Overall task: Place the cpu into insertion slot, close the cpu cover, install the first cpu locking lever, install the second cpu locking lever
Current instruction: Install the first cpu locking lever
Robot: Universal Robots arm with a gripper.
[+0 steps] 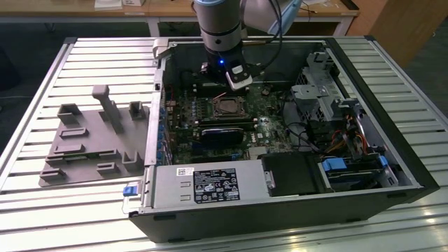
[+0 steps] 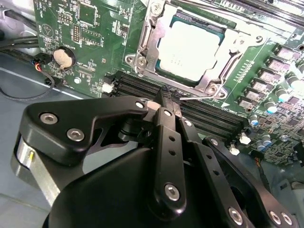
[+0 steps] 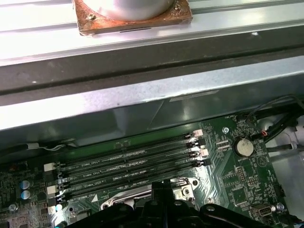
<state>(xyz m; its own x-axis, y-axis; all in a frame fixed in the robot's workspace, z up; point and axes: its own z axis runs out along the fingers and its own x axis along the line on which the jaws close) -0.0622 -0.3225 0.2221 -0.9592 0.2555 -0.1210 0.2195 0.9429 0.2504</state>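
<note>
The small flat square chip with the pale silver-grey metal top (image 2: 190,50) is being held in the socket on the green motherboard (image 2: 90,28). It is being framed by the thin silvery square metal cover plate (image 2: 236,50), lying down around it. The black claw (image 2: 168,99) is being kept with fingers pressed together (nothing visibly between them), tips just beside a thin wire lever (image 2: 202,98) at the socket's edge. The open black computer case (image 1: 280,220) is being carried by the slatted metal table (image 1: 84,210).

cpu (image 2: 190,47) within cpu cover (image 2: 151,38) window, memory slots (image 2: 137,85) just beside it
</note>
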